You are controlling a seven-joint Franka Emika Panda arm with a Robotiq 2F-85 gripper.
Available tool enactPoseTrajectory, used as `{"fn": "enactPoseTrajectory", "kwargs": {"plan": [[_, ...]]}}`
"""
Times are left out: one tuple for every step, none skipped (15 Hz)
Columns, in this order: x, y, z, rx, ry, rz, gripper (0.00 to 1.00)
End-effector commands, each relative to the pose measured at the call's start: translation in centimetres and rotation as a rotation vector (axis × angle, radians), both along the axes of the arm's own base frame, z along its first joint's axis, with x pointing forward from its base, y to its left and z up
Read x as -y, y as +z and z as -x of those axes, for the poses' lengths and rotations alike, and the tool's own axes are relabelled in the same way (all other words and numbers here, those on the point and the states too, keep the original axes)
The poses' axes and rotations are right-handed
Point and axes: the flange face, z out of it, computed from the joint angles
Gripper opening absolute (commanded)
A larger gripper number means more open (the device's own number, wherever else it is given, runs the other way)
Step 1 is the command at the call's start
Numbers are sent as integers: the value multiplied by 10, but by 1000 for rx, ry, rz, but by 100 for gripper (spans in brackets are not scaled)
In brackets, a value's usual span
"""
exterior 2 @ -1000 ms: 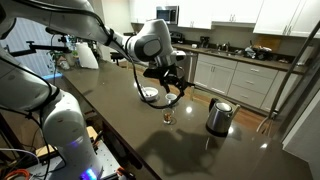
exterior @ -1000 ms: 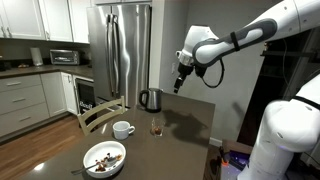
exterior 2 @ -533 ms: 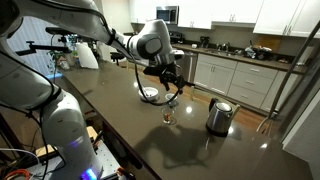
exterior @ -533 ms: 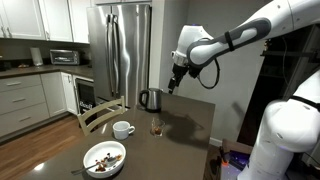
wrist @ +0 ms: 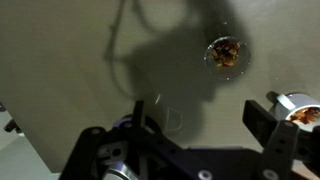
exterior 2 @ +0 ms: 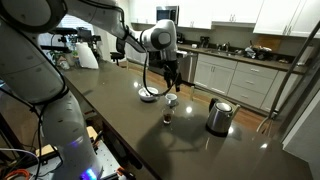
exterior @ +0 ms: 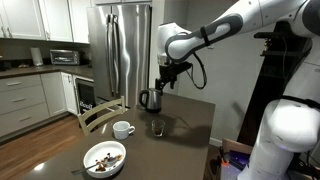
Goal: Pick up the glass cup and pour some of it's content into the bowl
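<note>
Both fingers of my end effector stand spread wide, gripping nothing, above the dark tabletop. The glass cup, brownish content at its bottom, stands upright near the white mug and steel kettle; the bowl sits past the mug

Glass is standing upright just beside the mug, not touching it. It's small and clear, and nothing is gripping it. From my wrist view I'm looking straight down its mouth, and there's the content, a low brownish patch inside the clear rim. Bowl sits on the mug's other side, near it but apart. It's wide, shallow, white and level, with dark brown bits scattered across its inside. Mug lies between glass and bowl.
</note>
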Motion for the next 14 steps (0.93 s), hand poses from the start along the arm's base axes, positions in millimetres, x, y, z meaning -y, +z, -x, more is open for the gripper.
{"fn": "enactPoseTrajectory", "kwargs": {"plan": [[24,4,-14,-61,-172,-71,100],[33,4,-13,-65,-215,-100,100],[42,5,-11,-54,-256,-137,100],[51,6,-8,-30,-293,-176,100],[58,6,-6,-13,-333,-208,100],[66,4,0,2,-372,-243,100],[72,1,4,12,-412,-273,100],[79,-2,9,19,-454,-303,100],[84,-5,13,27,-497,-331,100],[88,-10,18,30,-542,-355,100],[93,-14,24,35,-586,-381,100],[98,-22,31,36,-630,-408,100],[102,-28,37,36,-671,-436,100],[106,-38,45,25,-705,-479,100]]}}
